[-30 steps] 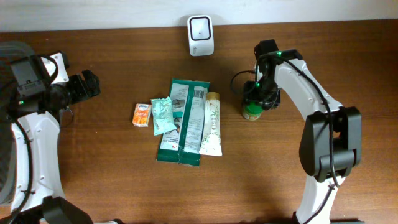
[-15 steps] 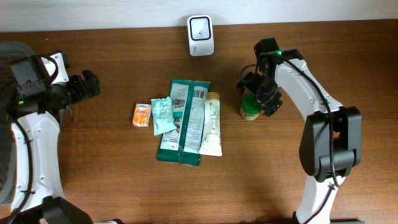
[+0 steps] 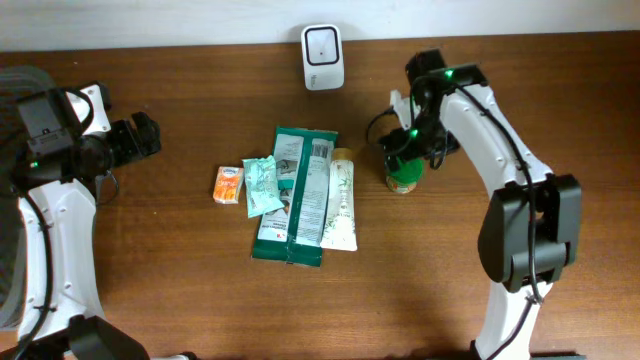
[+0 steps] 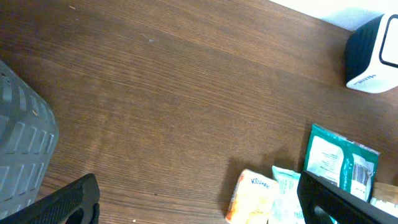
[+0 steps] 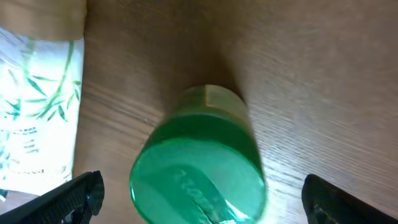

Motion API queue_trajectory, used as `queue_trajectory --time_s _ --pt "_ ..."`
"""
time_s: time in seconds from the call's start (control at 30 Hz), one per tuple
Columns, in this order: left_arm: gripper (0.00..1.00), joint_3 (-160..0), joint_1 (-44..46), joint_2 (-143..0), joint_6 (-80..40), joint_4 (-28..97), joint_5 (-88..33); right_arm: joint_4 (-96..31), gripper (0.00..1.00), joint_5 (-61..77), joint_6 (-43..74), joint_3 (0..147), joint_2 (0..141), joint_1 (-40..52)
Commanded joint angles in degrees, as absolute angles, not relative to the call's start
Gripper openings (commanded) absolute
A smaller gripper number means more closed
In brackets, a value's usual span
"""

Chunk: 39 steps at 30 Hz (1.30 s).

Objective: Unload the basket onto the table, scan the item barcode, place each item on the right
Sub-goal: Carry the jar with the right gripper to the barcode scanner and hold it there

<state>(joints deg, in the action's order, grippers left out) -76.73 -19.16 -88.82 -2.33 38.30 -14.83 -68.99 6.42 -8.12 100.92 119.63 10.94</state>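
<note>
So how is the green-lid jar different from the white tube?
The jar stands upright; the white tube lies flat. The jar is short and round with a green lid; the tube is long with a tan cap. Both sit on the brown table.

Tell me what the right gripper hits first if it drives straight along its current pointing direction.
The green-lidded jar. It stands on the table directly ahead of the right gripper, centred between the open fingers. Depth is hard to judge from the wrist view, but nothing shows in between.
</note>
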Motion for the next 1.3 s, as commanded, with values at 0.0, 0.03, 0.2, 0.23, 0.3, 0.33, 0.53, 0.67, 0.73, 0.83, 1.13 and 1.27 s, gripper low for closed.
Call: queue_trajectory --time_s 0.0,0.03,0.2,0.23,0.3,0.33,0.53,0.67,0.73,0.83,1.13,1.27 --pt "0.99 -77.84 -19.55 -87.83 -1.21 38.24 -15.66 -68.29 0.98 5.37 -8.49 99.5 119.44 11.25" --pt "0.99 -77.84 -19.55 -87.83 -1.21 38.24 -15.66 -68.05 0.98 5.34 -8.05 99.48 119.44 11.25" --pt "0.99 -77.84 -19.55 -87.83 -1.21 38.26 -15.66 -64.4 0.99 5.52 -7.01 96.42 119.44 11.22" --pt "0.99 -77.84 -19.55 -87.83 -1.21 38.24 -15.66 -64.31 0.99 5.52 -7.01 96.42 119.44 11.22" --pt "0.99 -77.84 -19.55 -87.83 -1.21 38.24 -15.66 -64.03 0.99 5.37 -7.03 96.42 119.44 11.18" --pt "0.99 -77.84 -19.55 -87.83 -1.21 38.24 -15.66 -64.03 0.96 5.32 -7.03 96.42 119.44 11.18" --pt "0.99 -77.84 -19.55 -87.83 -1.21 38.26 -15.66 -64.03 0.71 5.34 -7.01 96.44 119.42 11.18" --pt "0.99 -77.84 -19.55 -87.83 -1.21 38.26 -15.66 -64.03 0.63 5.54 -5.48 96.55 119.42 11.18" --pt "0.99 -77.84 -19.55 -87.83 -1.21 38.26 -15.66 -64.18 0.59 5.63 -4.99 96.55 119.39 11.18" --pt "0.99 -77.84 -19.55 -87.83 -1.21 38.24 -15.66 -65.8 0.59 7.7 -3.33 98.06 119.31 11.18" --pt "0.99 -77.84 -19.55 -87.83 -1.21 38.24 -15.66 -84.09 0.59 50.17 -23.62 121.12 119.24 11.18" --pt "0.99 -77.84 -19.55 -87.83 -1.21 38.24 -15.66 -92.38 0.59 61.01 -31.4 129.99 119.17 11.18"
